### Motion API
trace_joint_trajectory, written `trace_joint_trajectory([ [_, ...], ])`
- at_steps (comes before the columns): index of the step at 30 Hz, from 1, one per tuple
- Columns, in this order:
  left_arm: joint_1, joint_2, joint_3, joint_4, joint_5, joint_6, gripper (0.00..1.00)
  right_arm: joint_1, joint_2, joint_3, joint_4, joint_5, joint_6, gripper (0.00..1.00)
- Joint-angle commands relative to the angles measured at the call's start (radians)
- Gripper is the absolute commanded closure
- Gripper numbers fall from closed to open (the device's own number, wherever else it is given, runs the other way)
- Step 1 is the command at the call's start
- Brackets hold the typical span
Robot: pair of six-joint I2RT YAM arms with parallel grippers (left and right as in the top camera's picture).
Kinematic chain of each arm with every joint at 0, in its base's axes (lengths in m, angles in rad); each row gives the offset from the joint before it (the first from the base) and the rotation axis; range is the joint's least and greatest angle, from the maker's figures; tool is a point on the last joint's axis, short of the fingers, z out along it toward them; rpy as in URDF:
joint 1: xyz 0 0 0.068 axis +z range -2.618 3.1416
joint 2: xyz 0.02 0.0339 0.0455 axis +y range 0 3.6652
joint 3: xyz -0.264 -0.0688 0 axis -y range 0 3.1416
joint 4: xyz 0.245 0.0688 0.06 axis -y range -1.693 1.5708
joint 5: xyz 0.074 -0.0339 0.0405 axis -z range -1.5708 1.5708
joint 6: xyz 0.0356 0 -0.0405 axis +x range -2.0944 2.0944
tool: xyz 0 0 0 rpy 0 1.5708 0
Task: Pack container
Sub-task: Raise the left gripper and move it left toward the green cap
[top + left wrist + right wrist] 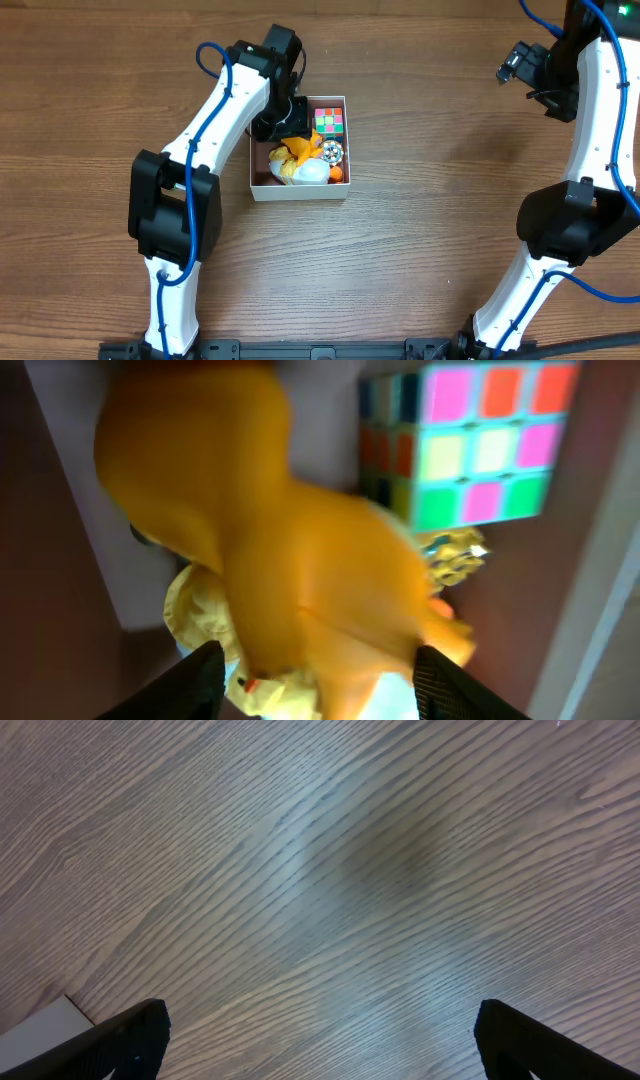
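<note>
The container (298, 193), a square white-walled box, sits mid-table with toys inside. In it are a colour cube (329, 121), an orange soft toy (297, 152), a pale yellow-white toy (310, 172) and a small patterned ball (332, 152). My left gripper (287, 118) reaches down into the box's back left corner. In the left wrist view the blurred orange toy (300, 560) hangs between the parted fingers of the left gripper (318, 685), with a gap at the left finger (205, 680). The cube (480, 440) lies beyond. My right gripper (510, 68) is open over bare wood.
The wooden table (430, 220) surrounds the box. In the right wrist view my right gripper (320, 1040) frames only wood grain, and a white corner (40, 1025) shows at the lower left edge. The right arm stands far right of the box.
</note>
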Motion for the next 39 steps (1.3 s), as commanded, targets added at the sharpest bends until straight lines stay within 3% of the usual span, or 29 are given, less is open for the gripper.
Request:
trace_joint_trajectory([
  [1, -0.003, 0.013, 0.126, -0.024, 0.006, 0.067, 0.37, 0.0, -0.006, -0.001, 0.005, -0.001, 0.008, 0.0],
  [8, -0.003, 0.013, 0.319, -0.106, -0.005, 0.104, 0.3, 0.0, -0.006, -0.001, 0.005, -0.001, 0.008, 0.0],
  [12, 0.01, 0.013, 0.412, -0.208, -0.118, 0.103, 0.15, 0.0, -0.006, -0.001, 0.005, -0.001, 0.008, 0.0],
  [14, 0.024, 0.013, 0.449, -0.286, -0.192, 0.103, 0.03, 0.0, -0.006, -0.001, 0.005, -0.001, 0.008, 0.0],
  [16, 0.043, 0.013, 0.467, -0.352, -0.239, 0.102, 0.0, 0.0, -0.006, -0.001, 0.005, -0.001, 0.008, 0.0],
  [22, 0.136, 0.013, 0.475, -0.504, -0.267, 0.096, 0.0, 0.0, -0.006, -0.001, 0.005, -0.001, 0.008, 0.0],
  [30, 0.233, -0.046, 0.472, -0.504, -0.167, 0.135, 0.0, 0.0, -0.006, -0.001, 0.005, -0.001, 0.008, 0.0],
  [35, 0.238, -0.164, 0.428, -0.504, -0.22, 0.161, 0.0, 0.0, -0.006, -0.001, 0.005, -0.001, 0.008, 0.0],
  [39, 0.238, -0.307, 0.29, -0.504, -0.294, 0.158, 0.0, 0.0, -0.006, -0.001, 0.005, -0.001, 0.008, 0.0],
])
